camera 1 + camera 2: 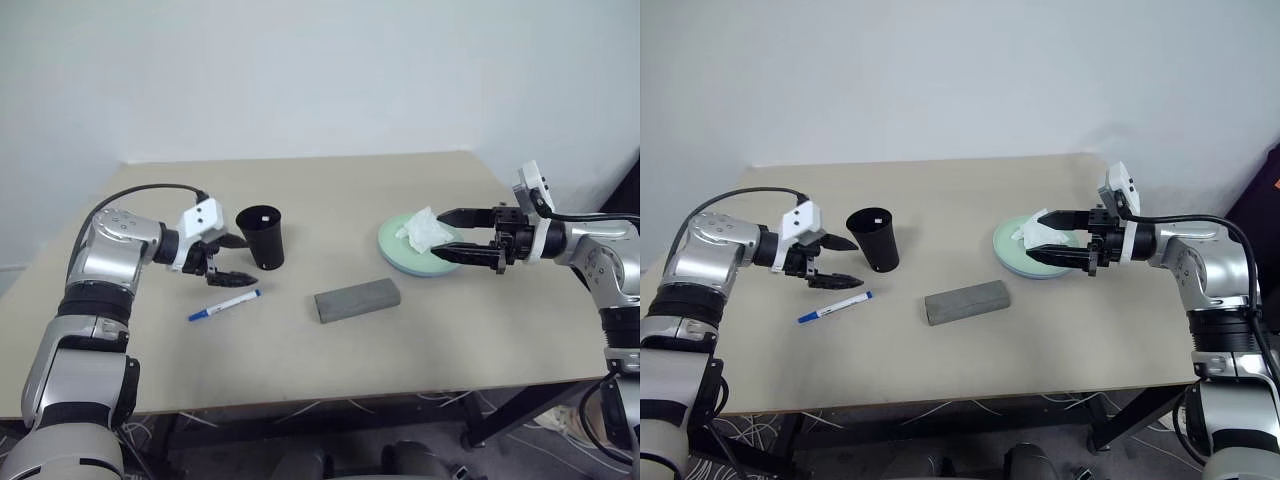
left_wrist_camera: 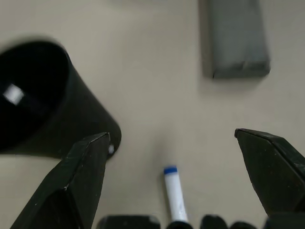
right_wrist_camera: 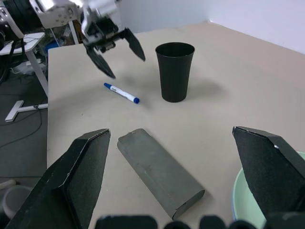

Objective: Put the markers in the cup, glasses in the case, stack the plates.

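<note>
step: blue marker (image 1: 224, 305) into cup (image 1: 261, 237) | marker lies flat, table (image 1: 300, 370) left side, near front of cup | L gripper (image 1: 222, 258) released, empty, over it | R gripper (image 1: 462, 236) released by plates (image 1: 395, 245) | tip: drop straight, pinch mid-barrel

The left arm reaches in from the near left, elbow bent, its wrist angled down and inward, and the left pincer (image 1: 228, 261) hangs with its two black fingers spread wide, holding nothing. The right arm comes in from the far right, forearm nearly level (just a slight dip), pointing toward the left. The right pincer (image 1: 455, 234) also stands wide open and empty, one finger above the other.
</note>
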